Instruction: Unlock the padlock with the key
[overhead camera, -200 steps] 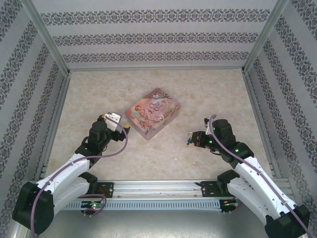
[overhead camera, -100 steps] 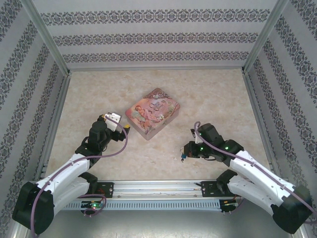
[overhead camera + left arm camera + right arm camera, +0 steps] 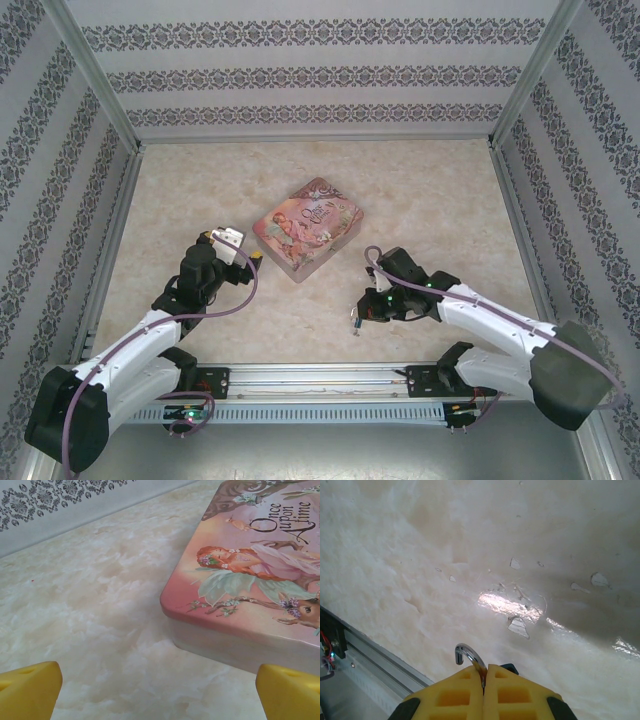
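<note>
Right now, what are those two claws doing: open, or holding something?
Left gripper: open, nothing in it, facing the pink tin.
Right gripper: shut on the padlock, whose metal loop sticks out.

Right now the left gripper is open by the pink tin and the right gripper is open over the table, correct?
No: the right gripper is shut, pads pinching the padlock by its metal loop, per the right wrist view. The left gripper is open by the pink tin.

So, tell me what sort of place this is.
Probably a robot test cell: left arm and right arm bolted at a marble-look table, patterned walls on three sides, one pink tin as prop.
</note>
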Motion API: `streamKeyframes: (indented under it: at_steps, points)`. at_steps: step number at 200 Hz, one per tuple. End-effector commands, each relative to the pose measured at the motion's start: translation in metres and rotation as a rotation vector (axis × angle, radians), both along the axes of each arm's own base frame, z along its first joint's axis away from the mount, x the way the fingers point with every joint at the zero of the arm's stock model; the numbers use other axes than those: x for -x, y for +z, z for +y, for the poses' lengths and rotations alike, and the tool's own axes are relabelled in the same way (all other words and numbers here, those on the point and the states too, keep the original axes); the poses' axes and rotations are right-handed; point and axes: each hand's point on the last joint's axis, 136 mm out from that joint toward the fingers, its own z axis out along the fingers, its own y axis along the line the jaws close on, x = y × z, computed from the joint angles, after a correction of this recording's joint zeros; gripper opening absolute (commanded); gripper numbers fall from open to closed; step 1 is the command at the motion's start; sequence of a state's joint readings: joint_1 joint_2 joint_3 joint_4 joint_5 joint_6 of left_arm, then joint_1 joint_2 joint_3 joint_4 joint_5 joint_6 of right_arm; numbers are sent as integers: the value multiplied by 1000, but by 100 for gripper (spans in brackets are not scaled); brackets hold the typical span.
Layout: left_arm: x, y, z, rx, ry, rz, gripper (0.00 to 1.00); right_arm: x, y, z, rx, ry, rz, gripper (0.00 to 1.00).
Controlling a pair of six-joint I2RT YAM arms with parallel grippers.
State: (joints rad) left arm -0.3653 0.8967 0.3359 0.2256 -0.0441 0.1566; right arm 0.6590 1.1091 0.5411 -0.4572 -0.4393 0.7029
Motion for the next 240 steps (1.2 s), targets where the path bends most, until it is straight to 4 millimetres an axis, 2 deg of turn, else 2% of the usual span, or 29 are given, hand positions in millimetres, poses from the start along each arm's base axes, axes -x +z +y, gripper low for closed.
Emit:
streamKeyframes:
  at_steps: [1, 135, 184, 240]
  points:
    - [-4, 10, 4, -11, 11, -43, 100, 5, -5, 4, -6, 36, 16, 0]
    - [-3, 10, 0, -1, -3, -38, 99, 2, -39, -1, 77, 27, 72, 0]
    - [-3, 9, 0, -1, -6, -37, 100, 1, -46, -4, 108, 16, 95, 0]
    - [-3, 9, 0, 0, -7, -36, 99, -2, -44, -8, 128, 12, 91, 12]
